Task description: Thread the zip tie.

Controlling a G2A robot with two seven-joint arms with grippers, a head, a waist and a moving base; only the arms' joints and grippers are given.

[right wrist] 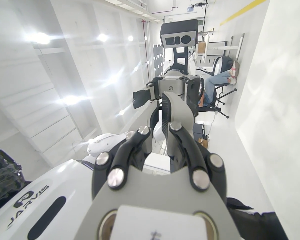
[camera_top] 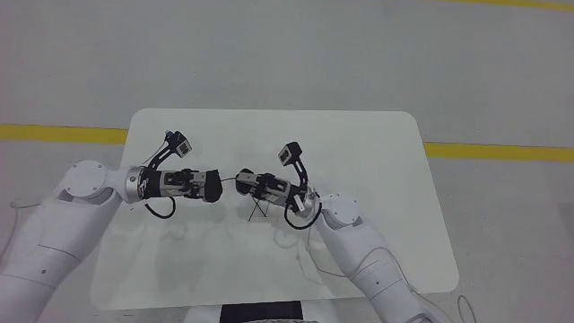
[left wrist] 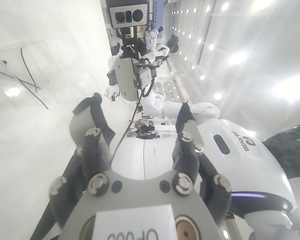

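Left gripper (left wrist: 141, 103) is held spread wide, nothing gripped between the fingers. Just beside it, the right gripper (camera_top: 240, 182) is pressed shut on what looks like a thin black plastic zip tie (left wrist: 125, 133). More black ties (camera_top: 259, 207) are left lying on the white rounded table (camera_top: 377, 144) underneath.

Cut-off printed label (left wrist: 133, 223) on left gripper (left wrist: 140, 106) base

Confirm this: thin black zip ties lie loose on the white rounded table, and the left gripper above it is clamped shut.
Wrong on the gripper: the left wrist view shows the left gripper open, its black-covered fingers spread wide apart. The rest stands: thin black zip ties lie loose on the white rounded table.
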